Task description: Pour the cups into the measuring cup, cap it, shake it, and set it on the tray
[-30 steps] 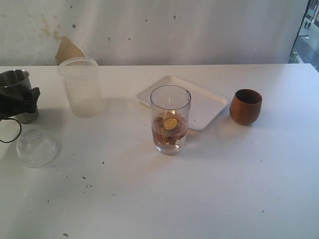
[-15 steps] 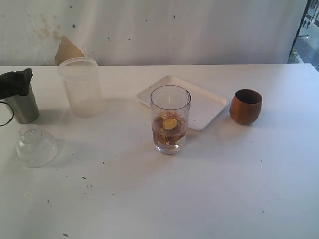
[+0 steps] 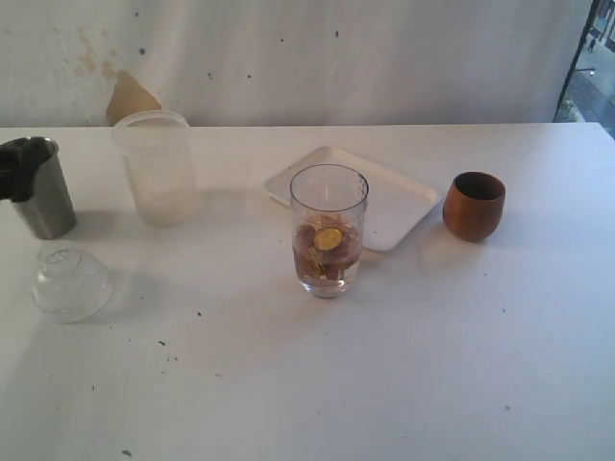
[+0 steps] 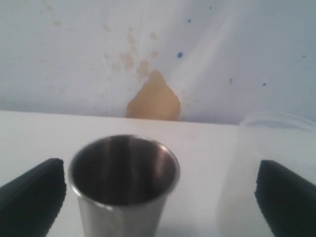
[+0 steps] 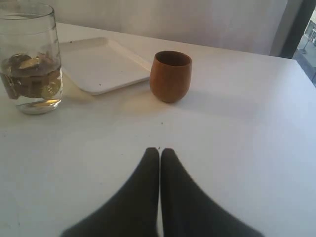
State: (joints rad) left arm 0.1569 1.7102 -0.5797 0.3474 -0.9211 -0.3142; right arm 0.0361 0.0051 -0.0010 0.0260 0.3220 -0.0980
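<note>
Measuring cup (image 3: 329,230): table centre, upright, uncapped, brown and gold pieces inside; we judge capping comes next.
Steel tumbler (image 3: 43,187): 9 o'clock, upright, looks empty to us.
Left gripper (image 4: 159,182): jaws wide, flanking the tumbler, not touching.
Right gripper (image 5: 159,150): jaws pressed together, empty.
Dome lid (image 3: 70,281): 8 o'clock, nearest the left arm.
Wooden cup (image 3: 474,205): 3 o'clock.
Tray (image 3: 404,206): 1 o'clock, bare, ready for the finish.
</note>
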